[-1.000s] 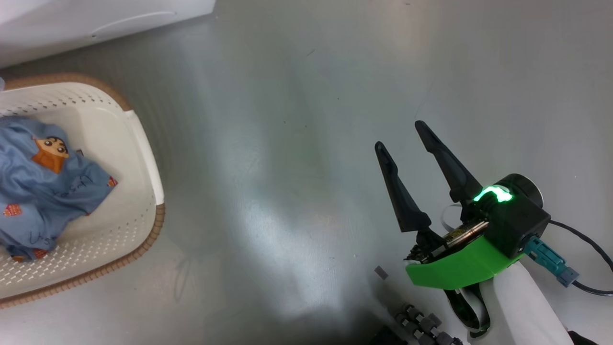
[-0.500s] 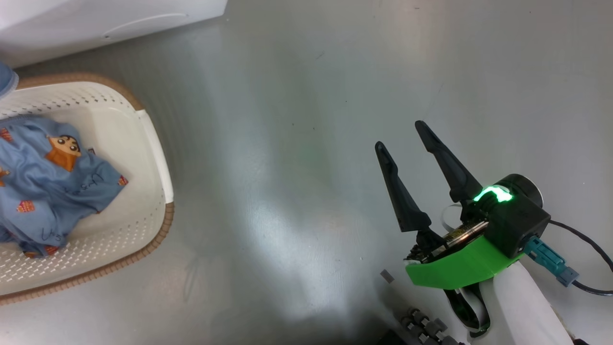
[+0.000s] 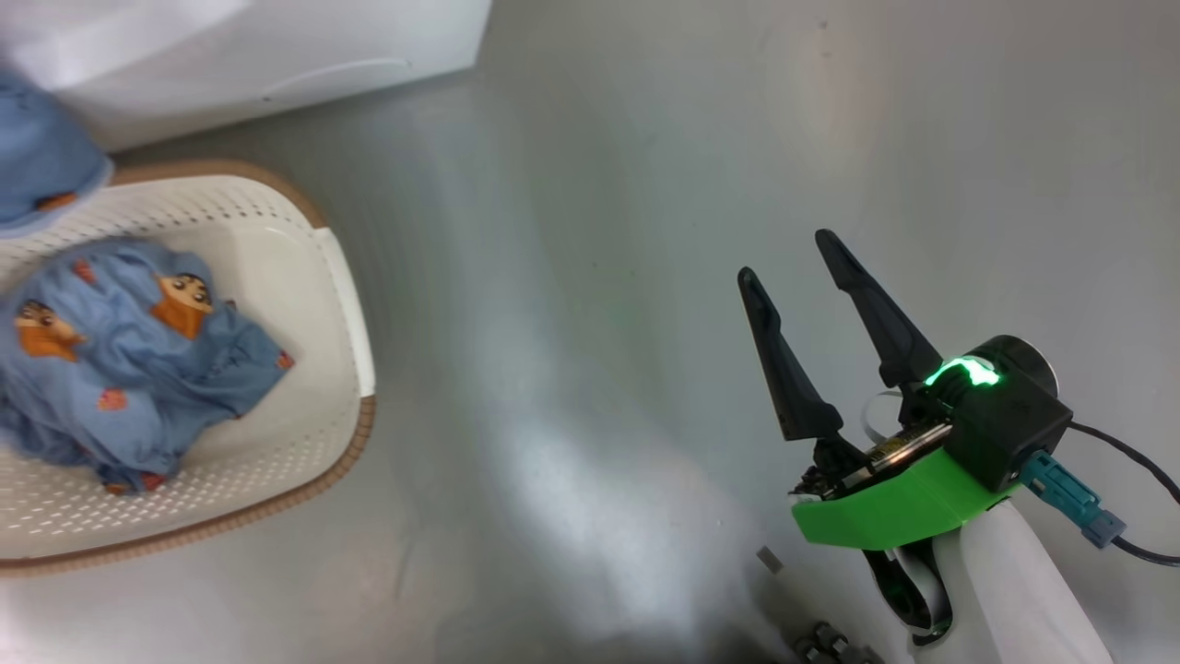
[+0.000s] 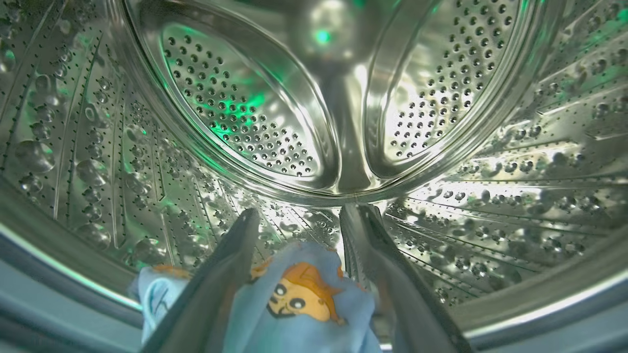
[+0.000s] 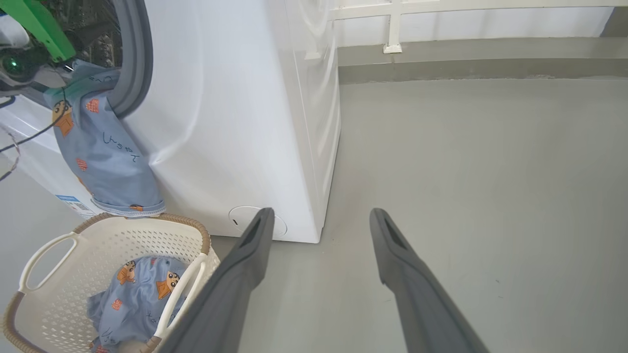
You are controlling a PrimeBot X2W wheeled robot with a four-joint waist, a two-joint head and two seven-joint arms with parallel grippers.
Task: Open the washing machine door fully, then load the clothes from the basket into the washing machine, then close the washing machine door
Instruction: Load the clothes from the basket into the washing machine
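Reaching into the steel drum [image 4: 235, 98] of the washing machine [image 5: 235, 122], the left gripper [image 4: 302, 212] shows its two fingers spread apart. A light blue cartoon-print garment [image 4: 299, 314] lies between their lower lengths at the drum's front lip; no pinch on it is visible. In the right wrist view this garment drapes out over the grey door seal [image 5: 135, 63] and hangs down the machine's white front, its hem just above the far rim of the basket [image 5: 49, 245]. The basket stands on the grey floor [image 3: 599, 323], close against the machine's lower front edge. It contains a second garment [image 3: 138, 378] of the same print, crumpled on its base. The right gripper [image 3: 785, 255] hangs over the floor, well apart from the basket, with its fingers wide apart and only floor between them.
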